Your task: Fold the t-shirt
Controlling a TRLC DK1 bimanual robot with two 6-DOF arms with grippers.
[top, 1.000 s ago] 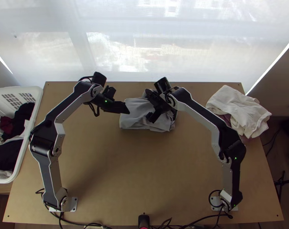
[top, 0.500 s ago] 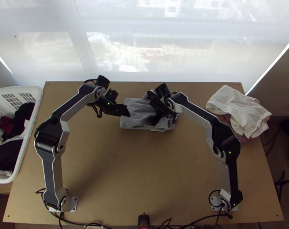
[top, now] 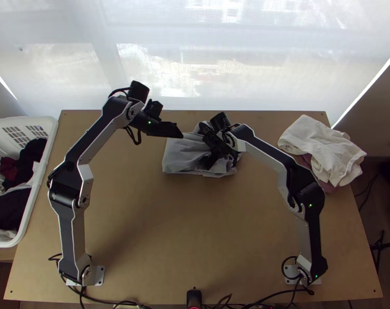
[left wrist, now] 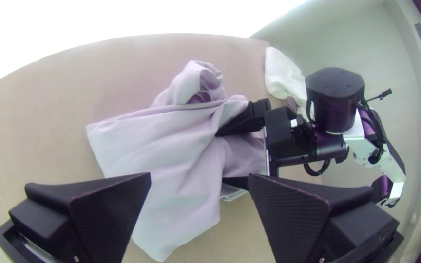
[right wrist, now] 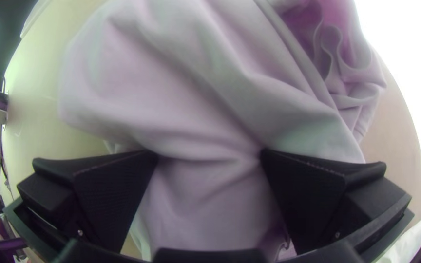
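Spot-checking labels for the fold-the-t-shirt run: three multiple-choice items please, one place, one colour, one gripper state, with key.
1. Where on the table is the white cloth?
A) far left
B) far right
C) near left

2. What colour is the basket?
A) white
B) blue
C) green

3. How is the left gripper?
A) shut on the t-shirt
B) shut, empty
C) open

Key:
1 B: top view has it by the far right corner.
2 A: its rim and walls are white.
3 C: left wrist view shows its fingers wide apart.
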